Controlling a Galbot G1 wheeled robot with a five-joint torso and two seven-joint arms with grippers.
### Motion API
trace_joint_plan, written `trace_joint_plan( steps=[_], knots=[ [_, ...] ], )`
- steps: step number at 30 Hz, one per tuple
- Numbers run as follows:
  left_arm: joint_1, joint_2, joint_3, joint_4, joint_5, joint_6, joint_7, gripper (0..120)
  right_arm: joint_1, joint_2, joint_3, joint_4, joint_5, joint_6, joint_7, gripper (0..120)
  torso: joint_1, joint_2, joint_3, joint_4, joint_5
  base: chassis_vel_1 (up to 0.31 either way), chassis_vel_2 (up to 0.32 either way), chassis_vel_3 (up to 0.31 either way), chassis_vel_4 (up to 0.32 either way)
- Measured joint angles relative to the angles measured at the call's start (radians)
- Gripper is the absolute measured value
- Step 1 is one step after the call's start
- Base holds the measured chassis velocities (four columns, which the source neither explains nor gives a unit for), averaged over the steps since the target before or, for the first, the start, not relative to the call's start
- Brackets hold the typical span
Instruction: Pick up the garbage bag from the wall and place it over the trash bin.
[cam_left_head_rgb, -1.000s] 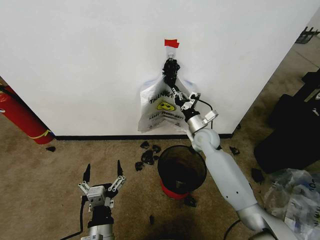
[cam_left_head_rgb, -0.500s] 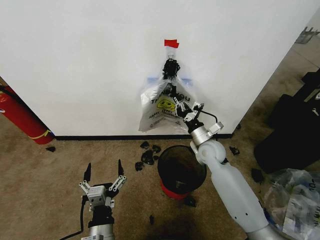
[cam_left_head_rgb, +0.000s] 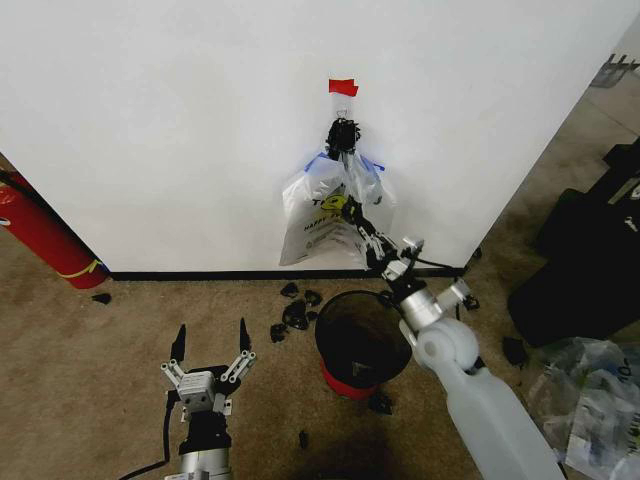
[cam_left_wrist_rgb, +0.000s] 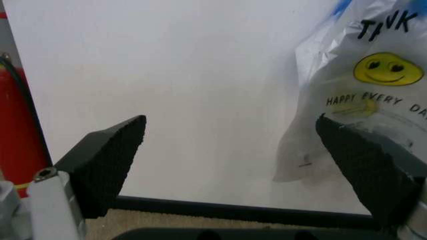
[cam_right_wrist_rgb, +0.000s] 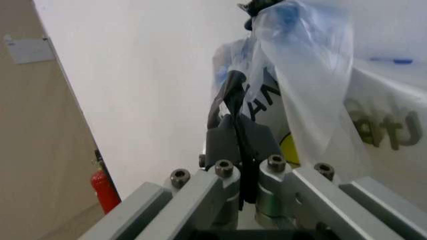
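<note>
Hangs on flat white wall (cam_left_head_rgb: 180, 130): thin translucent printed garbage bag (cam_left_head_rgb: 318, 215), apparently pinched in right gripper (cam_left_head_rgb: 352, 212). Below fingers, small round black trash bin (cam_left_head_rgb: 363, 338). Left gripper (cam_left_head_rgb: 211, 345) spread, open carpet around.

head looks down; right wrist faces the garbage bag (cam_left_wrist_rgb: 360, 95) closely, left sees it off to one side.

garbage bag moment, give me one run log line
right gripper: shut on garbage bag, bag on wall | left gripper: open, well above floor | trash bin: unlined
</note>
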Motion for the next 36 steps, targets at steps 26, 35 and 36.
trace_joint_plan(
  steps=[26,35,36],
  knots=[
    [-0.026,0.049,0.013,0.022,-0.040,0.000,0.002,100,-0.534,0.047,0.264,0.194,-0.245,0.236,-0.197,0,0.000,0.000,0.000,0.0000,-0.0001,0.000,0.000,0.000,0.000],
    [-0.023,0.056,0.010,0.018,-0.047,0.000,0.002,100,-0.610,0.049,0.309,0.190,-0.258,0.348,-0.236,0,0.000,0.000,0.000,0.0000,-0.0001,0.000,0.000,0.000,0.000],
    [-0.023,0.057,0.009,0.018,-0.048,-0.001,0.003,100,-0.612,0.051,0.313,0.184,-0.266,0.362,-0.239,0,0.000,0.000,0.000,0.0000,0.0000,0.000,0.000,0.000,0.000]
  ],
)
